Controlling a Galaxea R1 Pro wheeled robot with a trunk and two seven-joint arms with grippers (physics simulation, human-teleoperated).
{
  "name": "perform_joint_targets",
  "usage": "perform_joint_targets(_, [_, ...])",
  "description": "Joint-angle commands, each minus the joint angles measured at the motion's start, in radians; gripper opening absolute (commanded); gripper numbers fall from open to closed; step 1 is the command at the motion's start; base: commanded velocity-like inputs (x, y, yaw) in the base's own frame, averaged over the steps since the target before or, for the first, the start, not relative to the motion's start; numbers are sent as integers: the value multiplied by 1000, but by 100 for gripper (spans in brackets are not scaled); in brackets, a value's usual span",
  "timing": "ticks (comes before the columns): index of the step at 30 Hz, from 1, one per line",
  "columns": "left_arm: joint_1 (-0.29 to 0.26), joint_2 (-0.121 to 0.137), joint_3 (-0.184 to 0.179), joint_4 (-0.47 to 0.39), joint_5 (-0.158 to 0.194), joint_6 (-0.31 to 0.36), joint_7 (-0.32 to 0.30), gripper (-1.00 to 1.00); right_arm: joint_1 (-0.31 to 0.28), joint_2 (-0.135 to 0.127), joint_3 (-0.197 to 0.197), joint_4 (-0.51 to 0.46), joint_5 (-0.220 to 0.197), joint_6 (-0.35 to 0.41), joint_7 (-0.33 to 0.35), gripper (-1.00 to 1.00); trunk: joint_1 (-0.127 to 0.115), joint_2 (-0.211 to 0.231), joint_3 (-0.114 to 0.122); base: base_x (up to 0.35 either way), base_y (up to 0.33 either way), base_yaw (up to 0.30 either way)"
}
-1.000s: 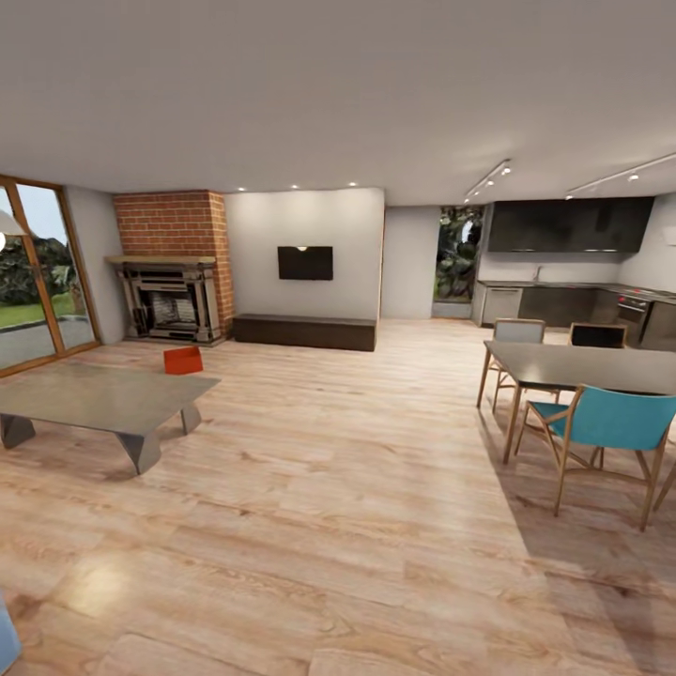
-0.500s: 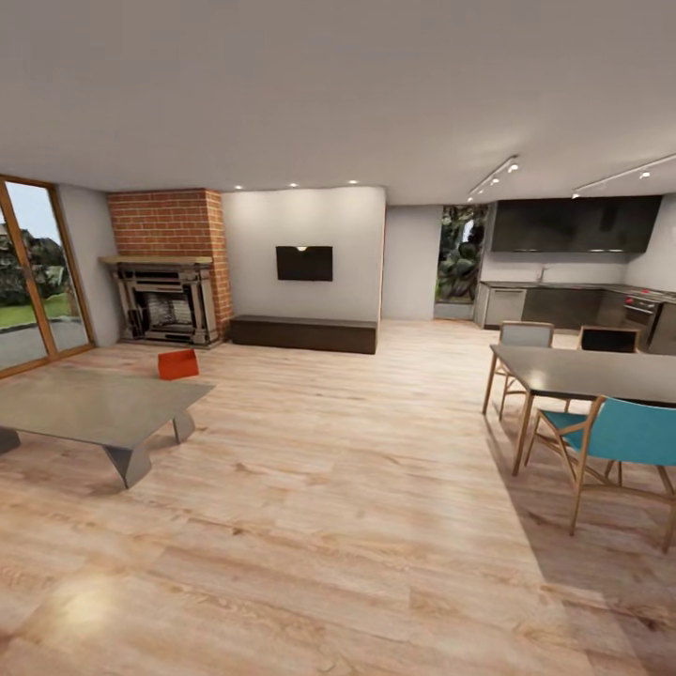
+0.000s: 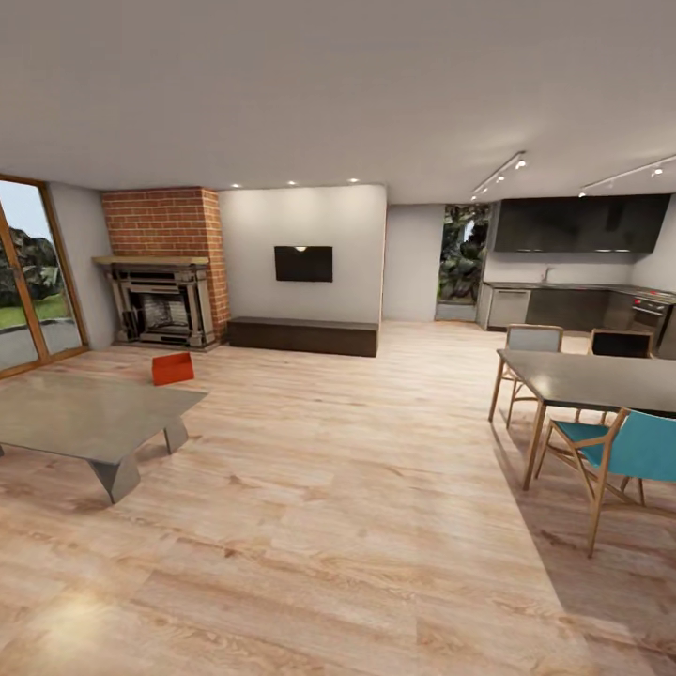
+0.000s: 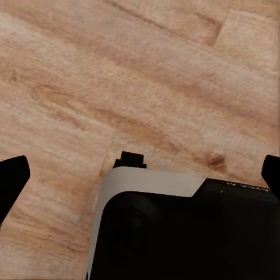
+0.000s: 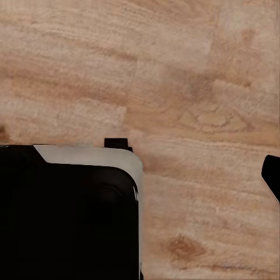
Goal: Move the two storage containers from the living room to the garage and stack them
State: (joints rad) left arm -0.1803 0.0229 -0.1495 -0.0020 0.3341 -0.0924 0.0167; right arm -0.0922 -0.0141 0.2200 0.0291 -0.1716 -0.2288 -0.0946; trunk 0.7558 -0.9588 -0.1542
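One orange bin [image 3: 173, 369] sits on the plank floor [image 3: 357, 488] at ten o'clock, just beyond the low table [image 3: 89, 418], near the fireplace [image 3: 160, 305]. The left gripper [image 4: 140, 175] hangs spread wide over bare planks. The right gripper's [image 5: 271, 175] one visible fingertip leaves me unable to tell its spread.

Right wrist: plank floor under me, robot body in frame.
I saw light wood planks [image 5: 192, 87], a black, white-edged robot part [image 5: 64, 210] covering one corner, and one dark fingertip [image 5: 272, 175] at the edge; jaw state unreadable.

Left hand [image 4: 140, 172] spread wide, empty; right hand's one fingertip [image 5: 272, 175] visible
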Motion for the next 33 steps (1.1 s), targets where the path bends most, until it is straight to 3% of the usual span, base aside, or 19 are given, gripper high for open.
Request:
perform_joint_targets(1, [-1, 0, -9, 0, 7, -3, 2, 100, -1, 0, 9, 3, -9, -6, 0, 100, 1, -1, -1, 326, 0, 0])
perform_joint_targets(33, [-1, -1, -9, 0, 7, -3, 2, 100, -1, 0, 9, 3, -9, -6, 0, 100, 1, -1, -1, 326, 0, 0])
